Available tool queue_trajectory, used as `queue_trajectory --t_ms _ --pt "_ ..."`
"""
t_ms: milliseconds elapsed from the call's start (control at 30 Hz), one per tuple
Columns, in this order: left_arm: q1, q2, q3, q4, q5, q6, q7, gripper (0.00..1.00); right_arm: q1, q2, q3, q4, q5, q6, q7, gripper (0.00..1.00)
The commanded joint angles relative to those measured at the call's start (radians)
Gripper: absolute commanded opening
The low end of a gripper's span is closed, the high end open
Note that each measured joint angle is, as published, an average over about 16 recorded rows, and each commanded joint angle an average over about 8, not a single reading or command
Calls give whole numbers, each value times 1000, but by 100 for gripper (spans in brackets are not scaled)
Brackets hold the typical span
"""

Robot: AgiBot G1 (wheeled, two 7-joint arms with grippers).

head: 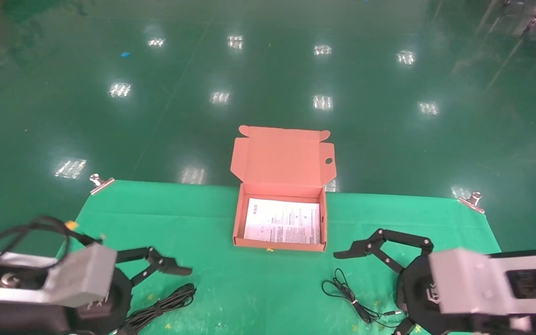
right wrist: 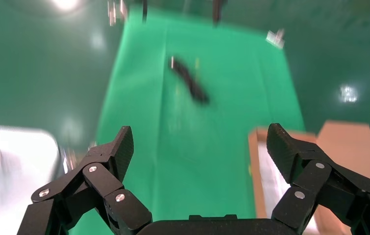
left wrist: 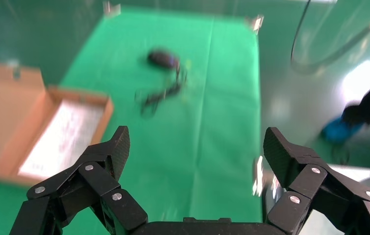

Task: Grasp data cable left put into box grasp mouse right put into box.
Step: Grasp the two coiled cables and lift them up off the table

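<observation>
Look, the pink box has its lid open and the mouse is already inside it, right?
Not quite. The pink box does have its lid open, but only a printed sheet lies inside. The head view shows that; in the left wrist view the mouse sits on the green cloth.

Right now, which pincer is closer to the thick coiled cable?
Left. The left pincer hovers well above the cable; the right pincer is across the table beside the mouse cord.
</observation>
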Motion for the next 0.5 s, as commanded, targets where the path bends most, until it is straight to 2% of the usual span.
queue_trajectory --t_ms 33,300,500 --pt "-22 7 24 2 56 1 -3 100 37 -6 -25 3 -56 -10 -12 100" --pt "-77 65 106 -9 281 -44 -3 100 149 -66 -206 11 -329 -2 -98 100" --pt "-89 133 184 1 487 -101 9 100 148 -120 -312 12 -534 56 -140 100"
